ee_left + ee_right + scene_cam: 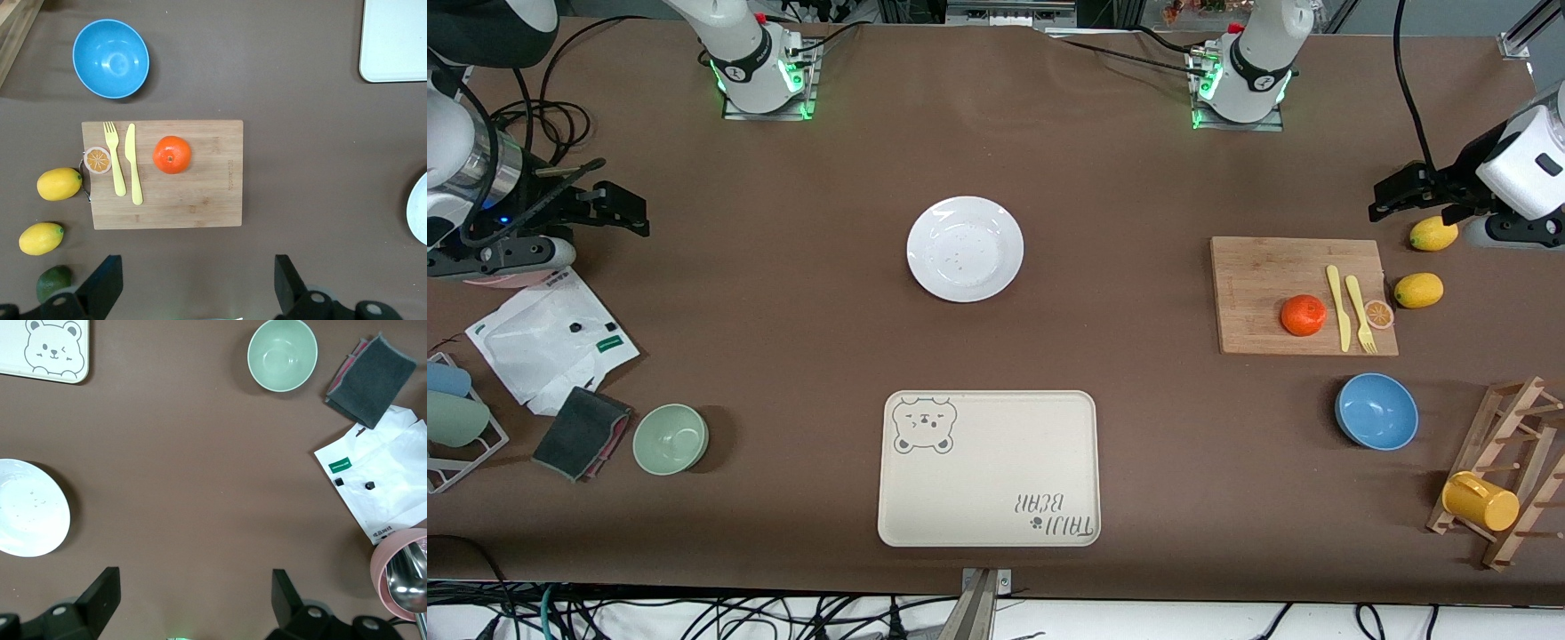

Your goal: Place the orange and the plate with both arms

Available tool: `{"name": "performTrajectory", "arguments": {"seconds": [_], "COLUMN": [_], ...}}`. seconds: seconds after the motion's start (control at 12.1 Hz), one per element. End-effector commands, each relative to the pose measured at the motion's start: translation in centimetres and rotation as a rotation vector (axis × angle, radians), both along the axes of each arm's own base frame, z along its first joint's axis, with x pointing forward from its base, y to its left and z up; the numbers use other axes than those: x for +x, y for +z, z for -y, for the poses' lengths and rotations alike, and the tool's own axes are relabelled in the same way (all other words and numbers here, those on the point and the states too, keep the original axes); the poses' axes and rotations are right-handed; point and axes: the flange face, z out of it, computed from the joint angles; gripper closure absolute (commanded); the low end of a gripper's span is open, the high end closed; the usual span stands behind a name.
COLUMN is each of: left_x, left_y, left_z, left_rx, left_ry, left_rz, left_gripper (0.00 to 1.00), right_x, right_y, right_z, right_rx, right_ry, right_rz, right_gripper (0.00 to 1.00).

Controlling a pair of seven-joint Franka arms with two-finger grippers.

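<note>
The orange (pixel 1303 315) sits on a wooden cutting board (pixel 1254 276) toward the left arm's end of the table; it also shows in the left wrist view (pixel 172 154). The white plate (pixel 965 249) lies at the table's middle and shows in the right wrist view (pixel 27 517). My left gripper (pixel 1392 197) (pixel 198 283) is open and empty, over the table beside the board. My right gripper (pixel 618 209) (pixel 195 600) is open and empty, over the table toward the right arm's end.
A cream bear tray (pixel 987 471) lies nearer the camera than the plate. A yellow fork, knife (pixel 1338 307) and orange slice share the board. Two lemons (pixel 1418 290), a blue bowl (pixel 1376 411), a green bowl (pixel 671 438), a mug rack (pixel 1503 480) and a white bag (pixel 547 342) stand around.
</note>
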Motion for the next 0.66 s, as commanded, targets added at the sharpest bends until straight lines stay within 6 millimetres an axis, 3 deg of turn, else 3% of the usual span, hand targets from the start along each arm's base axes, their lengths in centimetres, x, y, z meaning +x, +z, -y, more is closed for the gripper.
{"name": "performTrajectory", "arguments": {"seconds": [0.0, 0.58], "left_x": [0.10, 0.10], "left_y": [0.47, 0.46], "left_z": [0.03, -0.18], "left_rx": [0.018, 0.044], "left_ry": [-0.018, -0.026], "left_rz": [-0.005, -0.005], "left_gripper": [0.00, 0.00], "right_x": [0.29, 0.20], "right_y": [0.40, 0.19], "right_z": [0.08, 0.07], "right_rx": [0.017, 0.019], "right_ry": [-0.012, -0.005], "right_rz": [0.005, -0.001], "right_gripper": [0.00, 0.00]}}
